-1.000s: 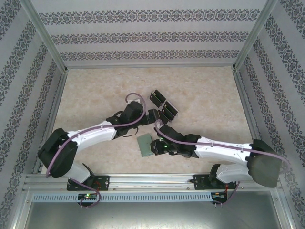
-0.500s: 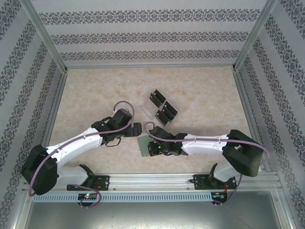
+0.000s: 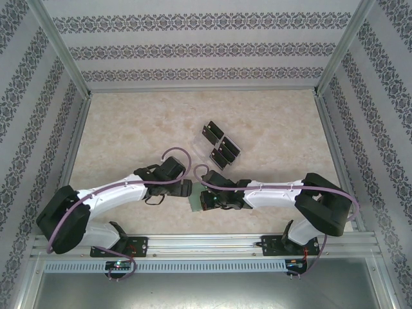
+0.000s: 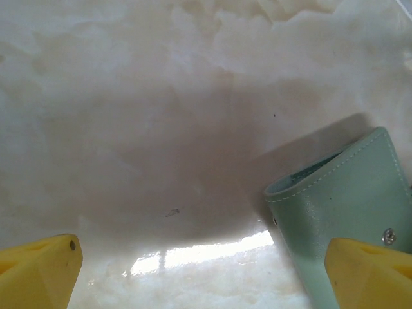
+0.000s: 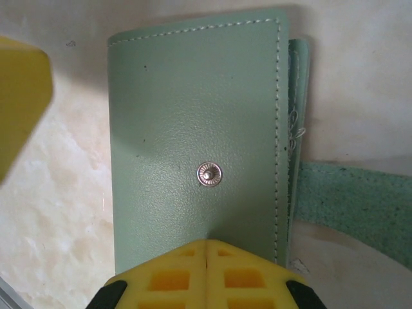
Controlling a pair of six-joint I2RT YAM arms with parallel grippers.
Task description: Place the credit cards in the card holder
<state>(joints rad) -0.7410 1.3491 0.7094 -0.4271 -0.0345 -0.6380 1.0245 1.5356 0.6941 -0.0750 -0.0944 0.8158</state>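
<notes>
Pale green stitched leather card holder (image 5: 187,116) is laid flat on marbled table (image 4: 141,96). Right pincer (image 5: 206,254) is clenched over its edge; left pincer (image 4: 201,250) is released beside it.

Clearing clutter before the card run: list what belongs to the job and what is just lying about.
Job:
- small flat black rectangular credit cards
- pale green stitched leather-look card holder with a metal snap

Just there:
- beige marbled tabletop
- patterned wallpaper walls
- aluminium frame rails
</notes>
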